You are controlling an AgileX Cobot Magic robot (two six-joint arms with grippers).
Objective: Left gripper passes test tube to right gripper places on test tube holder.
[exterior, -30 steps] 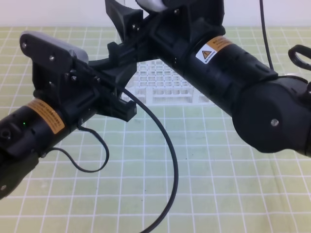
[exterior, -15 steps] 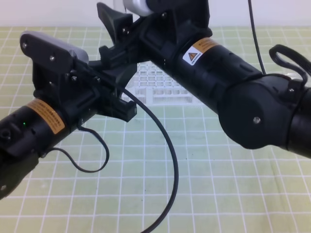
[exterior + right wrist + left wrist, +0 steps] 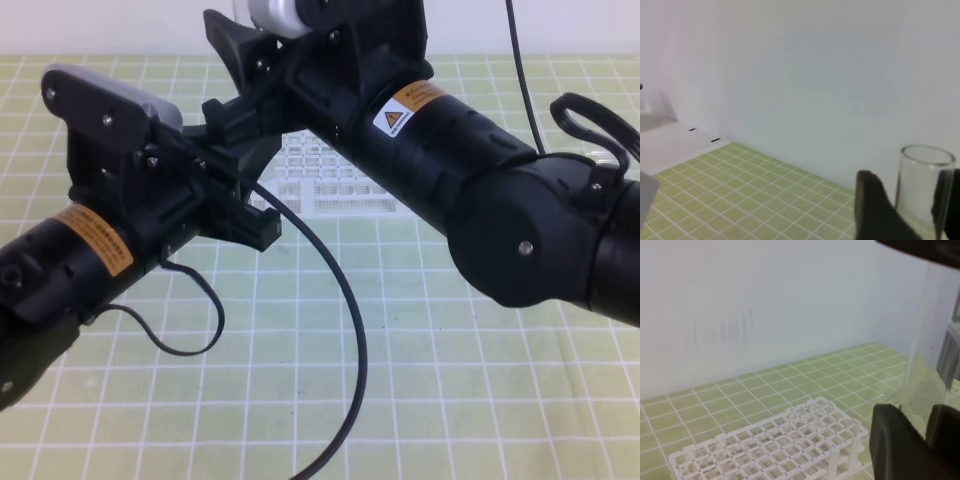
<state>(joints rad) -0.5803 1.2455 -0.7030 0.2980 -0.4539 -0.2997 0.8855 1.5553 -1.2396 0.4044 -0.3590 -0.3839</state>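
Both grippers (image 3: 235, 140) meet above the test tube holder (image 3: 335, 180).

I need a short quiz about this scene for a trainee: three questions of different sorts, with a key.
1. True or false: the test tube stands upright between the left gripper's fingers.
2. The test tube holder is: A) white lattice, B) blue tray, C) wooden block.
3. Fill in: in the right wrist view, the tube's open ___ sits between the right gripper's fingers.

Key: 1 true; 2 A; 3 rim.
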